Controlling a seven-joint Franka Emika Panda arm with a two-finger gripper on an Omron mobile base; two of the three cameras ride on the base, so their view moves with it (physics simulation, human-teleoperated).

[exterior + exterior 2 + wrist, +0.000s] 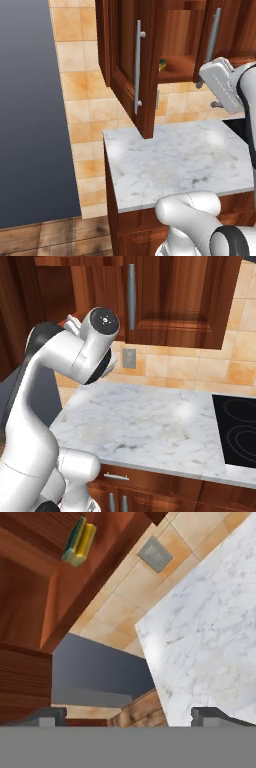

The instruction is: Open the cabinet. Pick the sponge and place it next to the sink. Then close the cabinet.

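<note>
Jaws wide open, empty; sponge [79,542] on cabinet [145,65] shelf looks light, squashy — pinch across narrow sides, gently.

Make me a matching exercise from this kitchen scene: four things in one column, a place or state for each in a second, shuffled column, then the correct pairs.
Things:
1. sponge
2. cabinet door
3. stovetop
4. wall outlet

Places or states:
A. set into the marble counter at its right end
B. swung open, its bar handle facing out
C. on the tiled wall, below the cabinet and above the counter
D. lying on the shelf inside the cabinet

Pairs: 1-D, 2-B, 3-A, 4-C
</note>
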